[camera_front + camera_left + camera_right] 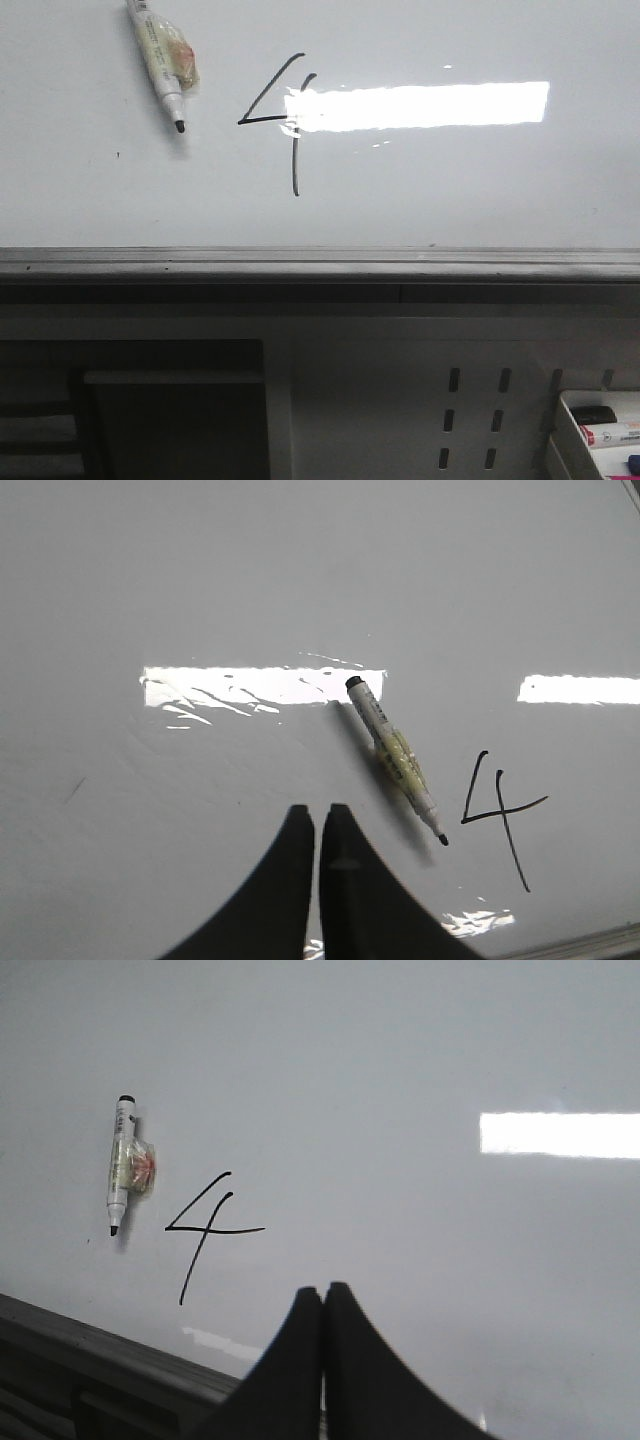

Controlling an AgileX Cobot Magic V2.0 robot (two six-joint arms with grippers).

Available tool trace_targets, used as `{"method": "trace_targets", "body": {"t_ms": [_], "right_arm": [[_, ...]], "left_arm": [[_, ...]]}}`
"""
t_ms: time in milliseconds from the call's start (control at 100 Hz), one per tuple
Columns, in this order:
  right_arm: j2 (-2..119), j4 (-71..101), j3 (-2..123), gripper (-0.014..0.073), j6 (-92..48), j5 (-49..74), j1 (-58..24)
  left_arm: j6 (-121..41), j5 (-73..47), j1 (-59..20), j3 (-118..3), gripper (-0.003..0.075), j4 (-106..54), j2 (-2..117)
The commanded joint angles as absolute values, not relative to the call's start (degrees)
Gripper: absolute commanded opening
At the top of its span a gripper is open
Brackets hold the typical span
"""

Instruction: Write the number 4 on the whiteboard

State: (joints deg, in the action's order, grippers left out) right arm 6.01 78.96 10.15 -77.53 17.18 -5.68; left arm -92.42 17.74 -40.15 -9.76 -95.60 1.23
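A thin black open-topped number 4 (280, 120) is drawn on the glossy whiteboard (450, 190). It also shows in the left wrist view (497, 815) and the right wrist view (205, 1232). A white marker (162, 65) with a black tip and a taped label lies flat on the board beside the 4, uncapped; it also shows in the left wrist view (395, 758) and the right wrist view (120, 1165). My left gripper (318, 812) is shut and empty above the board, near the marker. My right gripper (322, 1290) is shut and empty, to the other side of the 4.
A grey metal rail (320, 262) runs along the board's edge. Beyond it stands a grey perforated panel (470, 415) and a white tray (600, 425) holding markers and an eraser at the lower right. A dark recess (170, 410) is at the lower left.
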Motion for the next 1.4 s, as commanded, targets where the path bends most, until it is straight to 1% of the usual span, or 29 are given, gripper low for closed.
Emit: {"method": "trace_targets", "body": {"t_ms": [0,60,150,250,300,390,440,530,670,810,860,960,1150,1390], "right_arm": [[6.7,80.3,11.6,-0.0066,-78.1,15.9,-5.4],[6.7,80.3,11.6,-0.0066,-78.1,15.9,-5.4],[6.7,80.3,11.6,-0.0066,-78.1,15.9,-5.4],[6.7,80.3,11.6,-0.0066,-78.1,15.8,-5.4],[6.7,80.3,11.6,-0.0066,-78.1,15.8,-5.4],[6.7,80.3,11.6,-0.0066,-78.1,15.8,-5.4],[6.7,80.3,11.6,-0.0066,-78.1,15.8,-5.4],[6.7,80.3,11.6,-0.0066,-78.1,15.8,-5.4],[6.7,80.3,11.6,-0.0066,-78.1,15.8,-5.4],[6.7,80.3,11.6,-0.0066,-78.1,15.8,-5.4],[6.7,80.3,11.6,-0.0066,-78.1,15.8,-5.4],[6.7,80.3,11.6,-0.0066,-78.1,15.7,-5.4],[6.7,80.3,11.6,-0.0066,-78.1,15.7,-5.4],[6.7,80.3,11.6,-0.0066,-78.1,15.7,-5.4]], "left_arm": [[-90.6,16.0,-40.1,-11.0,-0.002,-86.5,2.2],[-82.8,15.4,-38.8,-10.6,-0.002,-76.1,2.8],[-63.6,15.3,-35.2,-9.3,-0.002,-58.4,4.3],[-41.1,12.2,-27.9,-8.0,-0.002,-36.3,5.7],[-30.1,9.3,-24.0,-7.6,-0.002,-28.1,5.8],[-18.7,3.1,-17.3,-7.4,-0.002,-17.3,5.3],[-13.9,2.4,-14.5,-6.8,-0.002,-13.7,5.0],[-10.1,3.1,-11.3,-5.1,-0.002,-9.3,2.9],[-6.9,3.5,-9.8,-2.2,-0.002,-3.8,-0.7],[-6.7,5.5,-8.2,1.6,-0.002,-4.3,-1.9],[-6.7,4.0,-7.5,1.5,-0.002,-4.4,-1.9],[-6.7,5.7,-6.6,1.6,-0.002,-4.4,-1.9],[-6.7,3.4,-6.8,1.5,-0.002,-4.5,-1.9],[-6.7,3.3,-6.8,1.5,-0.002,-4.5,-1.9]]}}
